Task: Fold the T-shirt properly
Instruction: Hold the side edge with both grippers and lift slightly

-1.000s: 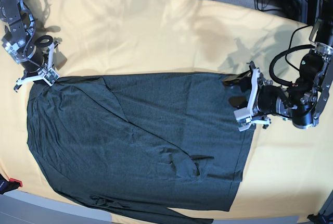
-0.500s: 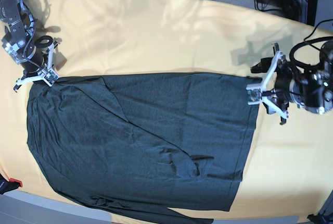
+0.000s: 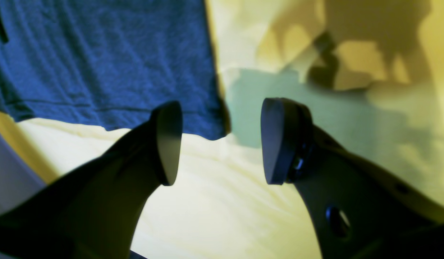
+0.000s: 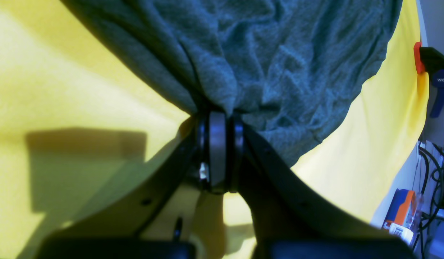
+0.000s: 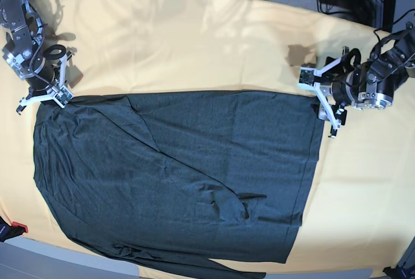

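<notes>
Garment: the dark charcoal knit long-sleeved T-shirt lies spread across the yellow cloth-covered table, reaching its near edge.
Change: the left gripper has swung from over the hem up to the shirt's far right corner; judged, a second grasp is being lined up.
Left fingers: spread wide, holding nothing, corner just ahead.
Right gripper: clamped on the shirt's far left corner, arm angled low.

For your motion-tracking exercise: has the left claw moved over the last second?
Yes. The left claw has risen up the base view, from over the T-shirt hem to its top corner.
</notes>
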Robot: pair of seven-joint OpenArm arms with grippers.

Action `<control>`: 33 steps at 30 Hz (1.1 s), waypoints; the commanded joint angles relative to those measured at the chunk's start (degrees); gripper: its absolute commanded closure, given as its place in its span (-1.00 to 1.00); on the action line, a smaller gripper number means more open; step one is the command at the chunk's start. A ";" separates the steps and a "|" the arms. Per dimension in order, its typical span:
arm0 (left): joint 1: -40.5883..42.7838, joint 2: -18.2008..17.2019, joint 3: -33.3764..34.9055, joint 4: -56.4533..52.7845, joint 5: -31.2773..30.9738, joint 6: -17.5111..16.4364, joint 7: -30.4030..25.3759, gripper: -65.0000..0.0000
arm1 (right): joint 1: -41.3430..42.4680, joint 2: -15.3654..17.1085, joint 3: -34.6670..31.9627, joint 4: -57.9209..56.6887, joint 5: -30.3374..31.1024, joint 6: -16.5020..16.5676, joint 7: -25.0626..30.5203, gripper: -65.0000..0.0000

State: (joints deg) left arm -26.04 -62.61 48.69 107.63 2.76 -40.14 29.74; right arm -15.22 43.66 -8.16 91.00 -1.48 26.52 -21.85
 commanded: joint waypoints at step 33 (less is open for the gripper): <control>-7.34 4.33 -0.70 -16.90 9.79 0.14 -18.14 -0.05 | -0.31 0.98 -0.02 -0.31 -0.28 0.22 -3.89 1.00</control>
State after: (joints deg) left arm -31.64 -57.28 48.71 90.32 12.43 -40.84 11.57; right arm -15.22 43.66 -8.21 91.00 -1.48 25.65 -22.50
